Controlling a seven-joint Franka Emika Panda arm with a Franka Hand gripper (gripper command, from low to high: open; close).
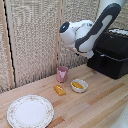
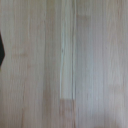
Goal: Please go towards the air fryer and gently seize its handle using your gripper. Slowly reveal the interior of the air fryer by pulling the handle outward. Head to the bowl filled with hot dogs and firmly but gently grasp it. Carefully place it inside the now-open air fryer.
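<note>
The black air fryer (image 1: 113, 54) stands on the wooden table at the exterior view's right, its drawer shut. My arm reaches down in front of its left side, and its end (image 1: 87, 52) hangs just by the drawer front. The handle is hidden there, and my fingers are open. The small white bowl (image 1: 79, 85) with yellow-orange hot dogs (image 1: 78, 85) sits on the table below the arm, apart from it. The wrist view shows only bare wooden boards (image 2: 65, 65) and a dark sliver (image 2: 1, 47) at one edge.
A pink cup (image 1: 62, 74) stands beside the bowl towards the exterior view's left. An orange bun-like piece (image 1: 60, 90) lies in front of the cup. A large patterned white plate (image 1: 30, 111) lies at the front left. A woven screen (image 1: 35, 35) backs the table.
</note>
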